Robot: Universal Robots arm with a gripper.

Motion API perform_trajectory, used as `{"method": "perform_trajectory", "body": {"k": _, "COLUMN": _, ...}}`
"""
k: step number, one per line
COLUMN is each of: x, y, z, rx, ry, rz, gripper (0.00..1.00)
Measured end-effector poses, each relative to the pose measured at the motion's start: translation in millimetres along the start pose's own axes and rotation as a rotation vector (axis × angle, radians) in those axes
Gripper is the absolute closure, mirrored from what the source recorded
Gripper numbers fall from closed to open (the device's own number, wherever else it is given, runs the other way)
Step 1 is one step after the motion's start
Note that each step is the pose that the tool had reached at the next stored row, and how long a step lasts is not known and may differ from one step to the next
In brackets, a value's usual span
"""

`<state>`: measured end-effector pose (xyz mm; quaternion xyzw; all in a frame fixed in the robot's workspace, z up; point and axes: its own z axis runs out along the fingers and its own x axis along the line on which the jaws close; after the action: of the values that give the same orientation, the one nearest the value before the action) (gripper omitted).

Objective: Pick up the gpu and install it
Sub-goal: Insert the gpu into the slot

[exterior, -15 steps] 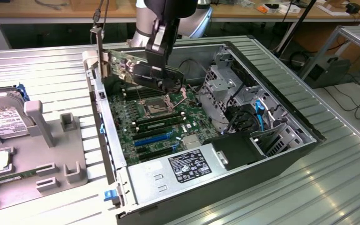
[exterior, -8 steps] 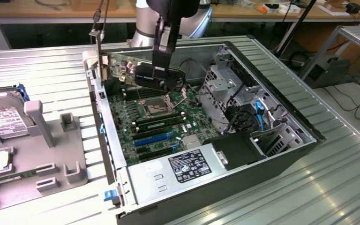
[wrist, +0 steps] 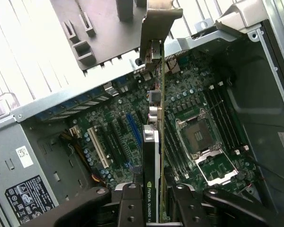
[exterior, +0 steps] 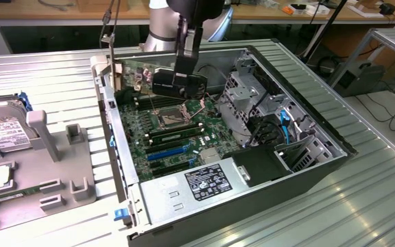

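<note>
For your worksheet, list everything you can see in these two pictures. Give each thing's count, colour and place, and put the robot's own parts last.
table: one, silver ribbed metal, under everything
computer case: one, black, open, lying on the table
motherboard: one, green, inside the case
processor socket: one, silver, mid-board
power supply: one, silver with a black label, at the case's near end
holder: one, grey, to the exterior view's left of the case
hard drive: one, silver with a white label, on the holder
gpu: one, black with a silver bracket, held over the motherboard
gripper: one, black, closed on the gpu
arm: one, silver-grey, behind the case
</note>
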<state>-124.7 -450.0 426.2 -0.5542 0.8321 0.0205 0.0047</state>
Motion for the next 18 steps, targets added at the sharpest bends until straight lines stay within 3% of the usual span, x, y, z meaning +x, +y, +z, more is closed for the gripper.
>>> {"method": "perform_trajectory", "body": {"k": 2, "x": -2.0, "y": -4.7, "z": -0.1, "rx": -0.0015, "ry": 0.0014, "rz": -0.049, "gripper": 0.73}}
{"method": "perform_trajectory", "body": {"k": 18, "x": -7.1, "y": -17.0, "z": -0.3, "rx": -0.0068, "ry": 0.0064, "rz": -0.223, "gripper": 0.73}}
